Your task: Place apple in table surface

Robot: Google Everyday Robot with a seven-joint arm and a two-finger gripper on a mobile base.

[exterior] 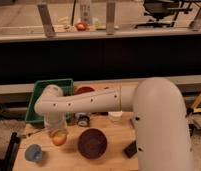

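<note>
The apple [58, 139] is small, round and yellow-orange, low over the left part of the light tan table surface [69, 159]. My gripper [58, 133] points down right above the apple, at the end of the white arm that reaches in from the right. The fingers sit around the apple's top. The apple hangs above the wood. The dark bowl [92, 142] stands just to the right of the apple.
A green tray [40, 97] lies at the table's back left. An orange-red bowl [84, 91] sits behind the arm. A small blue cup [34, 153] stands at the front left. A black box [130, 148] lies right of the dark bowl. A white cup [115, 116] stands mid-table.
</note>
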